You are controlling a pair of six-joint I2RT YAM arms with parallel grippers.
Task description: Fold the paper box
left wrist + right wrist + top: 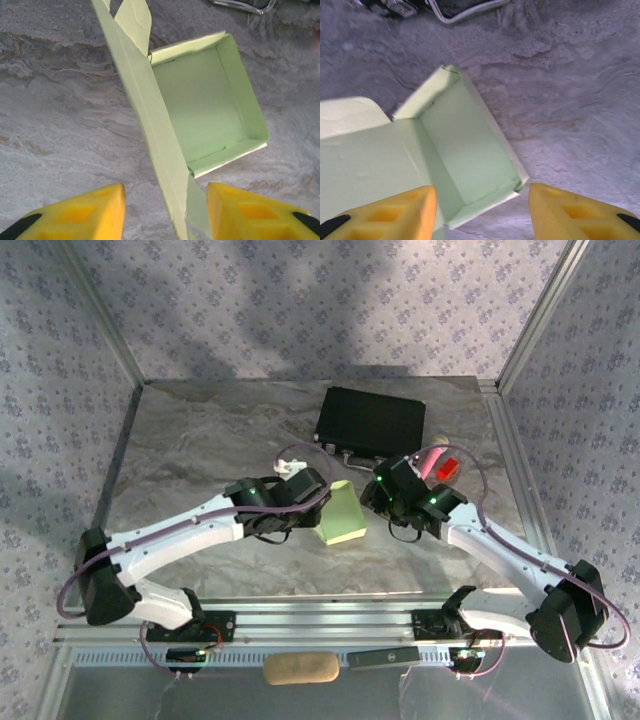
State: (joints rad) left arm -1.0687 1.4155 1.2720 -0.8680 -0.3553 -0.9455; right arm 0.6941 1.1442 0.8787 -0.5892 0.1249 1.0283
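The paper box is a pale yellow-green card tray lying on the marble table between both arms. In the left wrist view its open tray faces up, and its lid flap stands up on edge, running down between my yellow fingers. My left gripper is open with the flap's lower end in the gap, not clamped. In the right wrist view the paper box shows its inside walls and a raised lid. My right gripper is open above the tray's near corner. From above, the left gripper and right gripper flank the box.
A black case with a metal handle lies just behind the box. A pink and red item sits at the right, behind my right wrist. A tan pad rests on the front rail.
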